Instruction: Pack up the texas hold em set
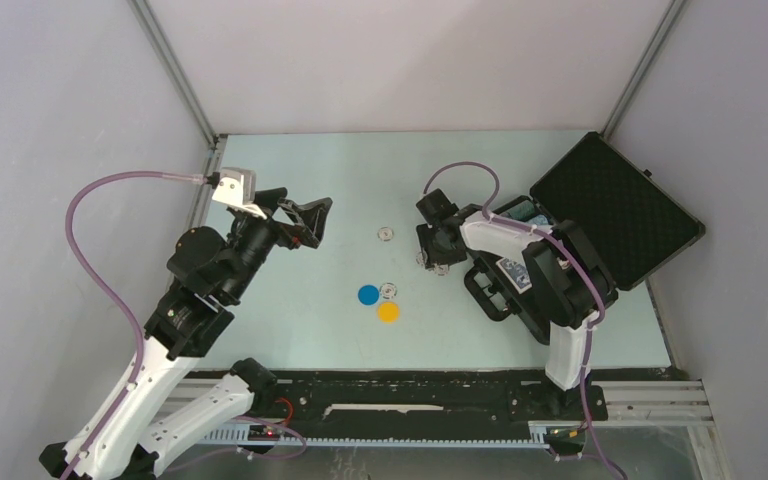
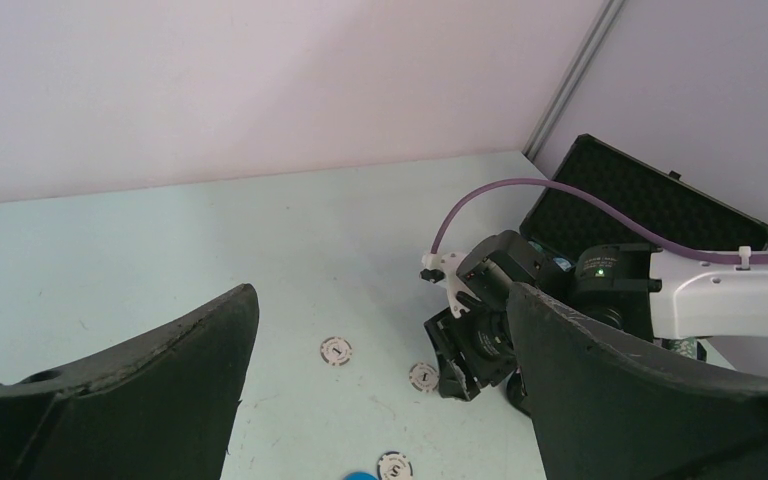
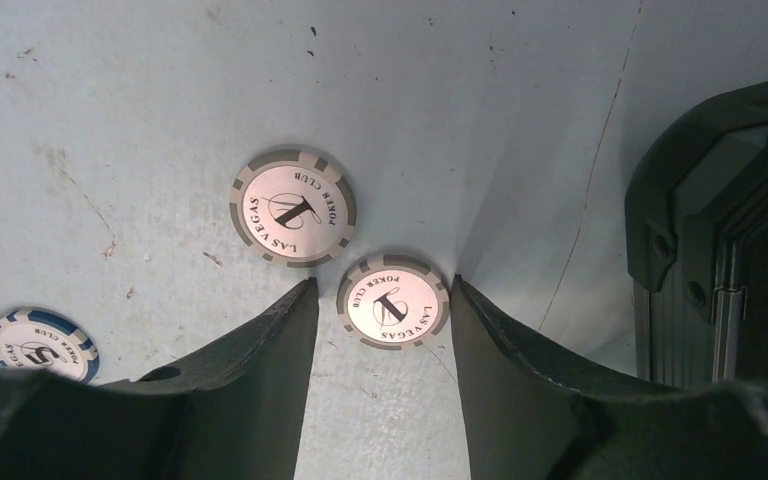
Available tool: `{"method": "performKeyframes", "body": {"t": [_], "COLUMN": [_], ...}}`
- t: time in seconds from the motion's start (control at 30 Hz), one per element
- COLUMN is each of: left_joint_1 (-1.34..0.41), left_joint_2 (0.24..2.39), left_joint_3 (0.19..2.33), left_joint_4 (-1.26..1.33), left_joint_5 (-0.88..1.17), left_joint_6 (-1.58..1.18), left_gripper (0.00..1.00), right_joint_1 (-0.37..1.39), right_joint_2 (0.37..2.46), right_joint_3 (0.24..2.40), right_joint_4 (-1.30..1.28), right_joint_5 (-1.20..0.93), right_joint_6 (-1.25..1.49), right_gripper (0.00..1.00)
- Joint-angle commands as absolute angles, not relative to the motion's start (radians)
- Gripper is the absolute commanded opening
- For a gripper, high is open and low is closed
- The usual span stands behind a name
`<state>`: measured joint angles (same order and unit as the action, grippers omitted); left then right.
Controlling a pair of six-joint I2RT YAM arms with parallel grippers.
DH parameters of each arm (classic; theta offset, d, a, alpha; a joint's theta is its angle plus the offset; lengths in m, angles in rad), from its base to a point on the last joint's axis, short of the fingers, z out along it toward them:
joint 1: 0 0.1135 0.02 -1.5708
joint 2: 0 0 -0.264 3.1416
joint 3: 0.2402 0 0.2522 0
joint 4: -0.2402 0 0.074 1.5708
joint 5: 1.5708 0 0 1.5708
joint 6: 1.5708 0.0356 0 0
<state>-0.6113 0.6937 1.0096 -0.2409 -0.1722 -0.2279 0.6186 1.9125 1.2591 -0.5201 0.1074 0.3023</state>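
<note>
The black case (image 1: 615, 210) lies open at the right, its foam-lined lid tilted back; the right arm hides most of its base. My right gripper (image 1: 436, 262) is low over the table, open, with its fingertips either side of a grey "1" poker chip (image 3: 393, 301), small gaps on both sides. A second grey "1" chip (image 3: 293, 206) lies just beyond it. My left gripper (image 1: 312, 216) is open, empty and raised over the table's left half. The card deck is visible in the case; the red marker is not visible.
Another grey chip (image 1: 386, 234) lies mid-table. A blue-and-white "5" chip (image 1: 388, 290), a blue disc (image 1: 368, 294) and a yellow disc (image 1: 388, 312) sit together nearer the front. The case's corner (image 3: 730, 250) is just right of my right fingers. Walls enclose the table.
</note>
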Motion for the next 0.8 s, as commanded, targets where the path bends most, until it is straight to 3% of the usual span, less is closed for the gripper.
{"method": "performKeyframes", "body": {"t": [0.0, 0.17, 0.77], "left_joint_1": [-0.618, -0.618, -0.618], "left_joint_2": [0.692, 0.697, 0.699], "left_joint_3": [0.983, 0.983, 0.983], "left_joint_4": [-0.205, -0.205, -0.204], "left_joint_5": [-0.17, -0.166, -0.16], "left_joint_6": [-0.229, -0.232, -0.235], "left_gripper": [1.0, 1.0, 1.0], "right_joint_1": [0.628, 0.637, 0.637], "right_joint_2": [1.904, 1.89, 1.868], "right_joint_3": [1.234, 1.217, 1.182], "right_joint_4": [-0.525, -0.531, -0.507], "right_joint_5": [0.082, 0.094, 0.093], "right_joint_6": [0.336, 0.333, 0.334], "right_gripper": [0.59, 0.63, 0.53]}}
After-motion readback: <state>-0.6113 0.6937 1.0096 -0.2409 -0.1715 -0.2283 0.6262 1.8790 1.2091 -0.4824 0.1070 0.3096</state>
